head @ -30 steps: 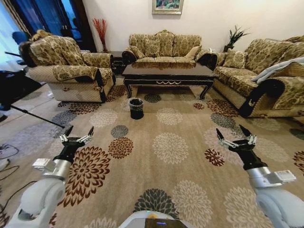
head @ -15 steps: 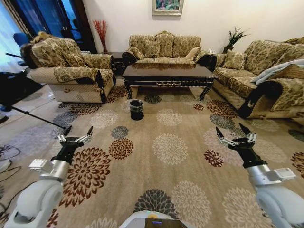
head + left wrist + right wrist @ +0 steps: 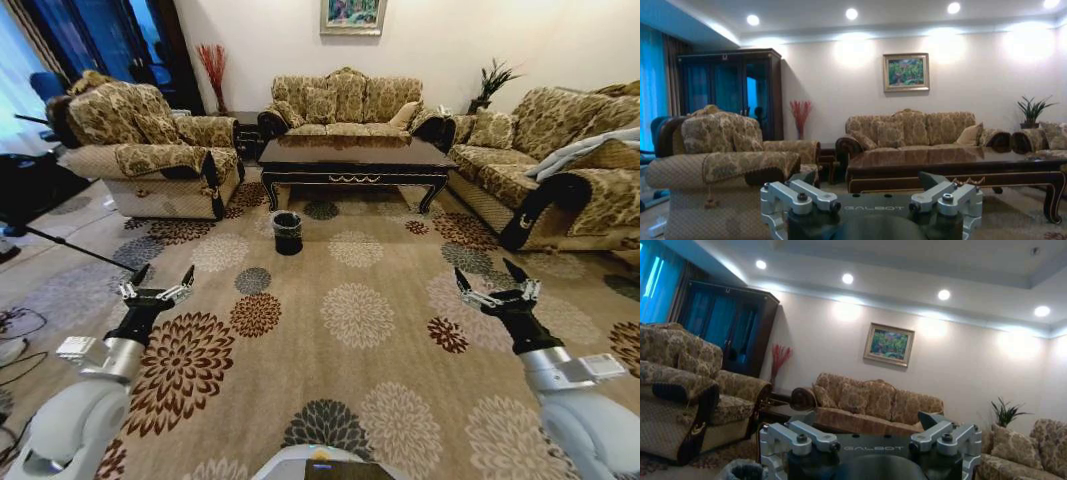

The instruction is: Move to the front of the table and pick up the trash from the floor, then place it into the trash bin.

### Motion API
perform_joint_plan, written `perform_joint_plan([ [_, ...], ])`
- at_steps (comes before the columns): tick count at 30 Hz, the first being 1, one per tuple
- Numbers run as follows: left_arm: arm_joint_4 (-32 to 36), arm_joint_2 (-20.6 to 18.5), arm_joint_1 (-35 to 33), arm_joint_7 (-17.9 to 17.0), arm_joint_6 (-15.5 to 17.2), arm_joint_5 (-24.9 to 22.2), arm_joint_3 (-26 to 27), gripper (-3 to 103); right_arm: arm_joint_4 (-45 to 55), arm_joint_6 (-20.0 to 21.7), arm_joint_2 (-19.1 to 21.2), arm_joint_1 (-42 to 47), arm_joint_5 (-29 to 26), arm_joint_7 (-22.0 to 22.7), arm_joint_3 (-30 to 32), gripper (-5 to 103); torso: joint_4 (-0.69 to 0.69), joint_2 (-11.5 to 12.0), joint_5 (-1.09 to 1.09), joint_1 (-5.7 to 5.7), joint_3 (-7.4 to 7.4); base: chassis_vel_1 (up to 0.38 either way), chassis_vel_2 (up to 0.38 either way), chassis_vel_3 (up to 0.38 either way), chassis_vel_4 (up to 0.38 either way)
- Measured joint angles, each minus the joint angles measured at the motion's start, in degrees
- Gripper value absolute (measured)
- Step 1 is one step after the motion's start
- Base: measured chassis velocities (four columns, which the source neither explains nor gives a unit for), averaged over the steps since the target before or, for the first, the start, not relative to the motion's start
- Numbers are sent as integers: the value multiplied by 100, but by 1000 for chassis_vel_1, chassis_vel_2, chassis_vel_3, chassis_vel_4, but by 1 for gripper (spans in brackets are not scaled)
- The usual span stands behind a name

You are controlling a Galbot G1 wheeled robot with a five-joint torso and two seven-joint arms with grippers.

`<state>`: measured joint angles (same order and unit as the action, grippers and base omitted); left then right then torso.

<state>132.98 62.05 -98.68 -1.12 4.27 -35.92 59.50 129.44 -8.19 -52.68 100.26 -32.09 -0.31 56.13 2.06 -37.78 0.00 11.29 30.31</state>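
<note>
The dark-wood table (image 3: 350, 157) stands ahead at the far end of the carpet, between the sofas, and its glossy top (image 3: 953, 162) also shows in the left wrist view. The small black trash bin (image 3: 287, 231) with a clear bag stands on the carpet in front of the table's left end, and its rim (image 3: 740, 471) shows in the right wrist view. The trash is out of view. My left gripper (image 3: 167, 273) hovers open over the carpet at the near left. My right gripper (image 3: 488, 274) hovers open at the near right. Both are empty and far from the bin.
A patterned armchair (image 3: 140, 150) stands at the left, a sofa (image 3: 345, 98) behind the table and another sofa (image 3: 560, 160) along the right. A tripod leg (image 3: 70, 250) and cables (image 3: 15, 330) lie at the left. Open flowered carpet (image 3: 350, 310) stretches towards the bin.
The whole head picture has shifted slightly, so the camera has moved a little. Both arms keep the same raised pose with their grippers open.
</note>
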Motion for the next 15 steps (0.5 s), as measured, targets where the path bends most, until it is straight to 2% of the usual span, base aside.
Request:
perform_joint_plan([
  [15,23,-13,14,13,15,-35,59,100,-3,16,16,-71,15,-6,-28,100,0,-409,0,172,237,0,0,0,0],
])
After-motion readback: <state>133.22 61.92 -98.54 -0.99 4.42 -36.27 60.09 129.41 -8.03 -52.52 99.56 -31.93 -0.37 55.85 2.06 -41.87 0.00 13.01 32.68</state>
